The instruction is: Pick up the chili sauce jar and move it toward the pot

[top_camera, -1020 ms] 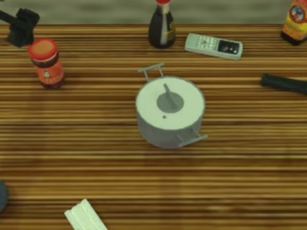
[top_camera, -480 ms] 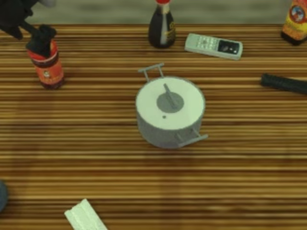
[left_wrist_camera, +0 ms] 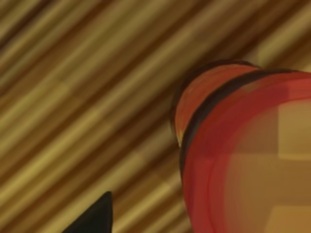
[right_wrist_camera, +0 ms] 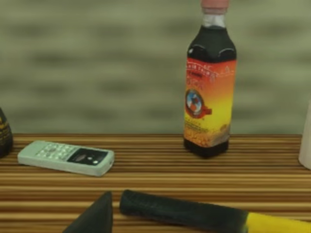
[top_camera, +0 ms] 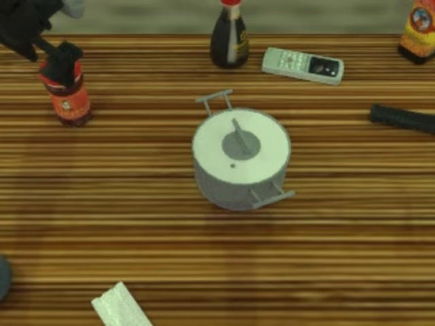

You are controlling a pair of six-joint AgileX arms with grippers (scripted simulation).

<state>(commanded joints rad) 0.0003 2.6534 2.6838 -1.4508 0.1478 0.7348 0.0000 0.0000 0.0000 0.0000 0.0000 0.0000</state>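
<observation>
The chili sauce jar (top_camera: 69,102), with an orange-red label and dark contents, stands upright at the table's far left. My left gripper (top_camera: 58,57) is down over its lid, open, and hides most of the lid from above. In the left wrist view the jar (left_wrist_camera: 243,145) fills the right half of the frame close up, and one dark fingertip (left_wrist_camera: 97,218) stands apart from its side. The grey pot (top_camera: 224,187) with a white lid sits mid-table, well right of the jar. My right arm is parked off the right side, and only one fingertip (right_wrist_camera: 97,216) shows, low over the table.
A dark soy bottle (top_camera: 229,37) and a white remote (top_camera: 302,65) lie behind the pot. A yellow-labelled bottle (top_camera: 418,27) stands at the back right, a black tool handle (top_camera: 402,117) below it. A white block (top_camera: 121,309) lies at the front left.
My left gripper came in from the far left corner and settled over the jar's lid. The jar and the pot have not moved.
</observation>
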